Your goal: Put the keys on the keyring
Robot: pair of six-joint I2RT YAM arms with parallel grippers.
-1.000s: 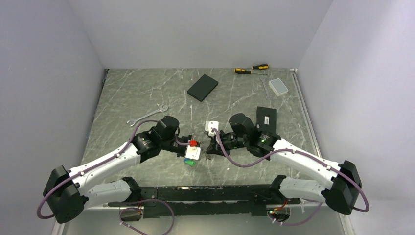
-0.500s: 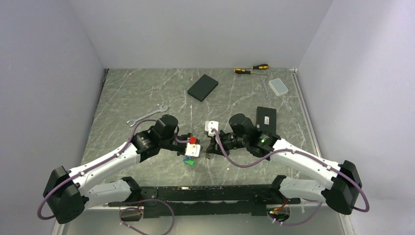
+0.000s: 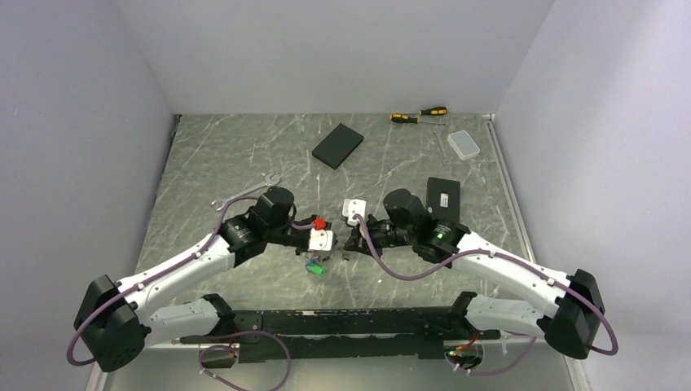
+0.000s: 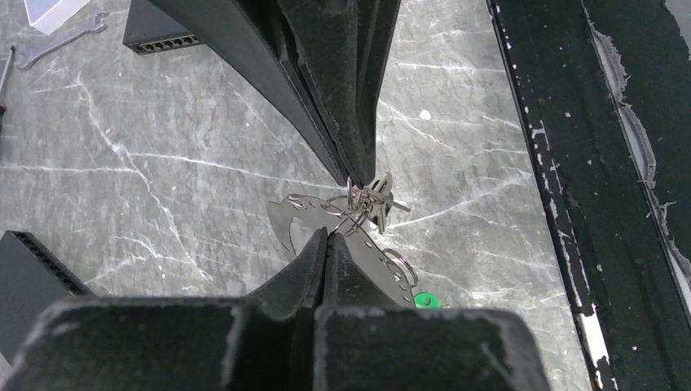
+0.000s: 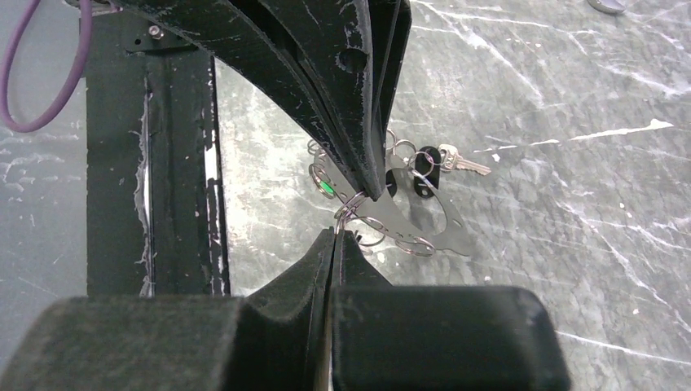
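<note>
The keyring [image 4: 289,218] is a flat curved silver piece with small holes and thin wire rings, hanging well above the table between the two gripper tips. My left gripper [image 4: 328,235] is shut on a thin wire ring. My right gripper [image 5: 336,231] is shut on a thin wire ring that carries a cluster of small silver keys [image 4: 377,198]. In the right wrist view the keyring [image 5: 407,220] hangs past the left fingers [image 5: 371,175], with black-headed keys [image 5: 426,161] and a silver key [image 5: 461,163] behind it. A green tag [image 4: 422,300] hangs low. From above, both grippers meet tip to tip, left [image 3: 335,246] and right [image 3: 345,247], with the green tag [image 3: 314,265] below.
A silver wrench [image 3: 244,194] lies at the left. A black box [image 3: 337,145], screwdrivers [image 3: 418,115] and a clear small case [image 3: 464,144] are at the back. A black device [image 3: 444,195] sits behind the right arm. A black rail [image 3: 350,322] runs along the near edge.
My left gripper has moved only slightly, still holding the keyring. The right arm has barely moved.
</note>
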